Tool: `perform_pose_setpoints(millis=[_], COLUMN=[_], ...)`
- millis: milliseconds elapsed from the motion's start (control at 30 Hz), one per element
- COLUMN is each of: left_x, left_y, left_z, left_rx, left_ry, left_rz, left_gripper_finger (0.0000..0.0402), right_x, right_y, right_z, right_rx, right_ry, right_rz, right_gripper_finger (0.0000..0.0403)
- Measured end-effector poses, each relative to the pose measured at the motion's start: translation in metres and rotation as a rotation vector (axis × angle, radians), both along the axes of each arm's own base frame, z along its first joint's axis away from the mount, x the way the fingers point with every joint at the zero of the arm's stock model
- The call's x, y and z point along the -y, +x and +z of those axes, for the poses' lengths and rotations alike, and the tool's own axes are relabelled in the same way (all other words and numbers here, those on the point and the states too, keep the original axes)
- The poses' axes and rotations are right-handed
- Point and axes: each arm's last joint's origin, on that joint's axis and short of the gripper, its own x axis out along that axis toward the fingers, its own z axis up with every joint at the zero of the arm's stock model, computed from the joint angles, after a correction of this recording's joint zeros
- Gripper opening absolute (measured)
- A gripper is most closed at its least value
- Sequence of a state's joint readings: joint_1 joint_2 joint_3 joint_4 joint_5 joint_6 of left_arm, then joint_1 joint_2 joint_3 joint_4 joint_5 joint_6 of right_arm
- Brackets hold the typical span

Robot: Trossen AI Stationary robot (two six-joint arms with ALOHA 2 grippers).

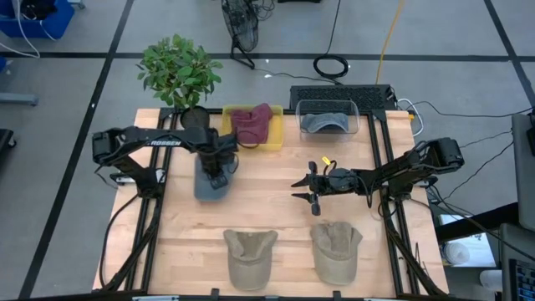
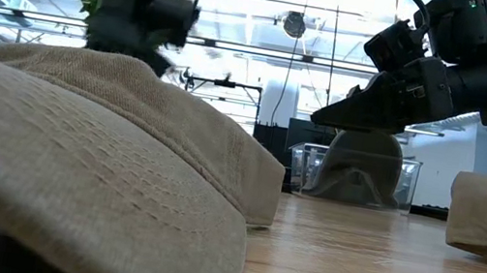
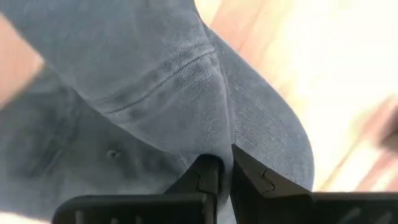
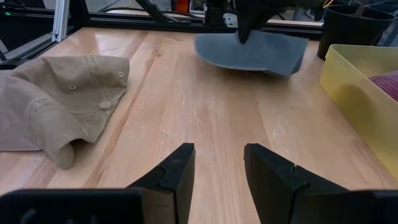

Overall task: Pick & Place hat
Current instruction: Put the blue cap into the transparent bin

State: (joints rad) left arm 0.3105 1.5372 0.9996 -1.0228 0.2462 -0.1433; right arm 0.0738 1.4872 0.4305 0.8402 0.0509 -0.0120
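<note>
A grey-blue hat point(image 1: 209, 182) is at the table's left centre, under my left gripper point(image 1: 219, 174), which points down and is shut on it. The right wrist view shows the same hat point(image 4: 252, 53) beneath the dark left gripper point(image 4: 245, 28). My right gripper point(image 1: 311, 191) hovers open over the table's middle, its fingers point(image 4: 177, 168) apart with only bare wood between them. My left gripper pinches a raised fold of the hat's cloth point(image 3: 217, 140) between its two fingers, where the crown runs into the brim. The fingers come from above, pointing down. The hat hangs below them, and in the right wrist view it looks just clear of the table.
Two tan hats point(image 1: 250, 255) point(image 1: 336, 249) lie at the near edge. At the far edge stand a yellow bin point(image 1: 238, 113) with a maroon hat point(image 1: 252, 125), a clear bin point(image 1: 328, 107) with a grey hat point(image 1: 326, 123), and a potted plant point(image 1: 180, 71).
</note>
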Motion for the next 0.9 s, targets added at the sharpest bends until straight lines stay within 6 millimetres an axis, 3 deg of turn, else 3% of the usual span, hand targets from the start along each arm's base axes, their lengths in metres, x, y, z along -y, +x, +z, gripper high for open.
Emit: perform_pose_setpoints(millis=[233,433,533,733,900], left_x=[0.014,0.015,0.013,0.011,0.016], left_y=[0.039,0.062,0.071,0.094,0.116], left_z=[0.040,0.054,0.047,0.015,0.000], left_rx=[0.262,0.468,0.497,0.485,0.588], left_ry=[0.064,0.130,0.137,0.086,0.064], left_rz=[-0.021,0.001,0.001,-0.020,-0.052], left_gripper_finger=[0.0007,0.0024,0.0021,0.0007,0.0044], right_x=[0.000,0.000,0.000,0.000,0.000], right_y=[0.000,0.000,0.000,-0.001,-0.001], right_z=[0.000,0.000,0.000,0.001,0.000], right_rx=[0.001,-0.003,-0.003,-0.007,-0.016], right_ry=[0.000,-0.010,-0.024,-0.041,-0.052], right_rz=[0.000,0.005,0.010,0.015,0.018], right_gripper_finger=[0.0125,0.0125,0.0125,0.0125,0.0125])
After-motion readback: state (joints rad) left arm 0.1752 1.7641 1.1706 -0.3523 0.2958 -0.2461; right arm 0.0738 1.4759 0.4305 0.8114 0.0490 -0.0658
